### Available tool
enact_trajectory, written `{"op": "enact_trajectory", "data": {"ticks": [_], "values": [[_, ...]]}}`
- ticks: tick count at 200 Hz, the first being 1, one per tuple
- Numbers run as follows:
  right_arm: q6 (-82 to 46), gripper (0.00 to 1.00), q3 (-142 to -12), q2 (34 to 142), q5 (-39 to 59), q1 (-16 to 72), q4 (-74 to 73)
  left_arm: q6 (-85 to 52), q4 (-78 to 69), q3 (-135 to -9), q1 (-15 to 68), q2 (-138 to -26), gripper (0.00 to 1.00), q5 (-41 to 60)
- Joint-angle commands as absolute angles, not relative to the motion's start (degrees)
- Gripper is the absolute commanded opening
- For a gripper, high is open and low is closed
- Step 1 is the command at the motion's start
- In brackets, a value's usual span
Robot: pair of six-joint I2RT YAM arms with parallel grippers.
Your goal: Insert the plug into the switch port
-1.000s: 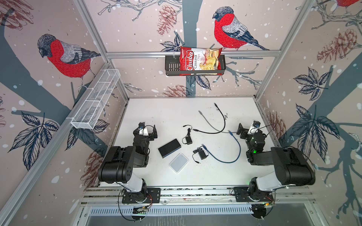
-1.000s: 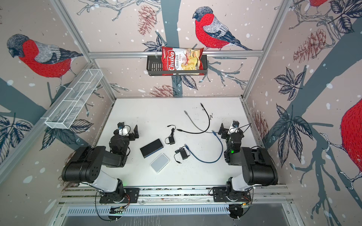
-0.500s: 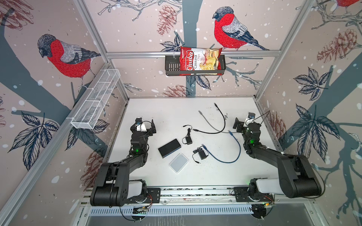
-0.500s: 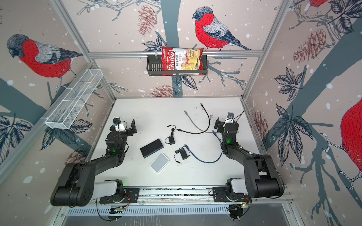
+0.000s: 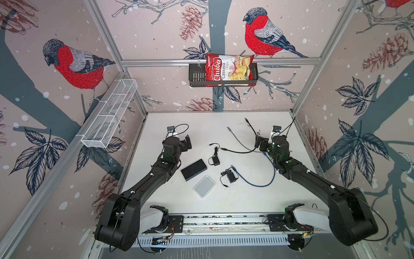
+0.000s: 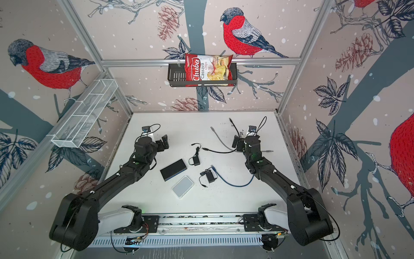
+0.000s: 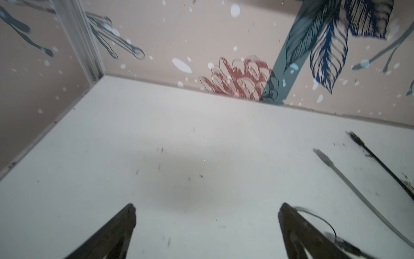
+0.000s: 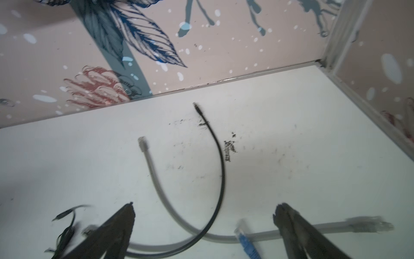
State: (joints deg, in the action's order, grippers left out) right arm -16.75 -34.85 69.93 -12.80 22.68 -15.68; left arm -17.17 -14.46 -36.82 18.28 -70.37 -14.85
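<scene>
Up front, your white switch [image 5: 204, 186] lies flat on table [image 5: 246, 201], black switch [image 5: 194, 169] just behind it. Blue cable [image 5: 259, 186] loops to their right. Its blue plug [image 8: 246, 243] lies on table well below spread jaws of your right gripper [image 8: 203, 209], ungripped. Left gripper [image 7: 207, 209] likewise spread, holding nothing, over bare table. Farther back, grey cable [image 8: 154, 177] and black cable [image 8: 220, 161] cross.

Black switch [image 5: 193, 169] ports too small to tell; blue plug [image 8: 246, 244] blurred, cut off by edge; grey plug [image 8: 369, 225] smeared
</scene>
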Motion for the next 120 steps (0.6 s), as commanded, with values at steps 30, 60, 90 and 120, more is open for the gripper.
{"op": "enact_trajectory", "data": {"ticks": [30,60,90,120], "values": [[-17.2,1.0,-35.7,68.4,-5.8,30.9,-5.6,-24.2,3.7,-42.6,26.6,-74.5,0.98,-15.4],[-17.1,0.99,-33.7,67.8,-4.9,36.7,-4.6,-25.2,7.4,-44.1,31.6,-75.7,0.98,-16.6],[-17.9,0.97,-32.7,70.3,-6.5,42.7,-4.4,-26.5,3.4,-42.5,33.4,-76.2,0.98,-13.0],[-18.8,0.92,-34.0,75.7,-8.7,48.0,-3.4,-27.0,-0.3,-42.5,34.3,-77.1,0.98,-11.3]]}}
